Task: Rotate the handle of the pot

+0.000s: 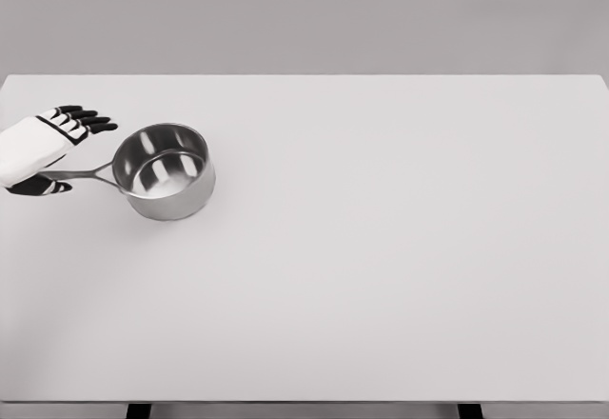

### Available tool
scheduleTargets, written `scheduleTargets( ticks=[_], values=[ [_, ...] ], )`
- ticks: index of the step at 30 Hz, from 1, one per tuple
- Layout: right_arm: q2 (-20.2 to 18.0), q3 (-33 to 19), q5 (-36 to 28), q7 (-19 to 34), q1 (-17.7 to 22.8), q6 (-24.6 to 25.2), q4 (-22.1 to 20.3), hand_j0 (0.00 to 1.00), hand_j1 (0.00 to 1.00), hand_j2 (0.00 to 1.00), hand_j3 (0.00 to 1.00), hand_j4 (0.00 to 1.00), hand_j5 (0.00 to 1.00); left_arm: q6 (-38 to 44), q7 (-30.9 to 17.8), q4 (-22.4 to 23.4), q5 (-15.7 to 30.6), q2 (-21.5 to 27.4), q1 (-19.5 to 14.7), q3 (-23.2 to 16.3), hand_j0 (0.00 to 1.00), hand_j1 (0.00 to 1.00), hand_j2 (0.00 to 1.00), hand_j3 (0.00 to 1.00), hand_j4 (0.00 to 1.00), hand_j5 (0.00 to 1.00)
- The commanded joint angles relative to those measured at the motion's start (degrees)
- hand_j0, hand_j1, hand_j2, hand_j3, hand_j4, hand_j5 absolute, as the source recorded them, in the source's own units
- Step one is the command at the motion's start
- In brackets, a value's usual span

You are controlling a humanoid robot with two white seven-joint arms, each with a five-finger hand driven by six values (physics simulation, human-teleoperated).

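A shiny steel pot [165, 171] stands upright on the left part of the white table [381, 248]. Its thin handle [86, 175] points left, toward the table's left edge. My left hand [59, 152] comes in from the left edge and sits over the handle's outer end. Its black fingers [88, 120] stretch out above the handle and the thumb [46, 188] lies below it, so the handle runs between them. The fingers look spread, not closed on the handle. The right hand is out of view.
The table's far edge runs along the top against a grey wall. Its near edge is at the bottom, with dark legs [139, 410] showing beneath.
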Motion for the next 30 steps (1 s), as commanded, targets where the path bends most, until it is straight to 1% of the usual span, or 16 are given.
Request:
scheduleTargets(
  ticks=[1,10,17,22,26,30],
  values=[
    [0.0,0.0,0.0,0.0,0.0,0.0,0.0,1.0,1.0,1.0,1.0,1.0,1.0,0.0,0.0,0.8,0.4,0.0,-0.2,0.1,1.0,1.0,1.0,1.0,1.0,1.0],
    [0.0,0.0,0.0,0.0,0.0,0.0,0.0,1.0,1.0,1.0,1.0,1.0,1.0,0.0,0.0,4.1,0.4,-1.3,-2.1,0.0,1.0,1.0,1.0,1.0,1.0,1.0],
    [0.0,0.0,0.0,0.0,0.0,-0.1,0.0,1.0,1.0,1.0,1.0,1.0,1.0,0.0,0.0,4.1,0.4,-1.3,-2.1,0.0,1.0,1.0,1.0,1.0,1.0,1.0],
    [0.0,0.0,0.0,0.0,0.0,0.0,0.0,1.0,1.0,1.0,1.0,1.0,1.0,0.0,0.0,3.2,0.8,-1.2,-1.8,0.1,1.0,1.0,1.0,1.0,1.0,1.0],
    [0.0,0.0,0.0,0.0,0.0,0.0,0.0,1.0,1.0,1.0,1.0,1.0,1.0,0.0,0.0,-0.8,0.9,-0.8,-1.2,0.2,1.0,1.0,1.0,1.0,1.0,1.0],
    [0.0,0.0,0.0,0.0,0.0,0.0,0.0,1.0,1.0,1.0,1.0,1.0,1.0,0.0,0.0,-2.9,1.1,-0.6,0.1,0.2,1.0,1.0,1.0,1.0,1.0,1.0]
  ],
)
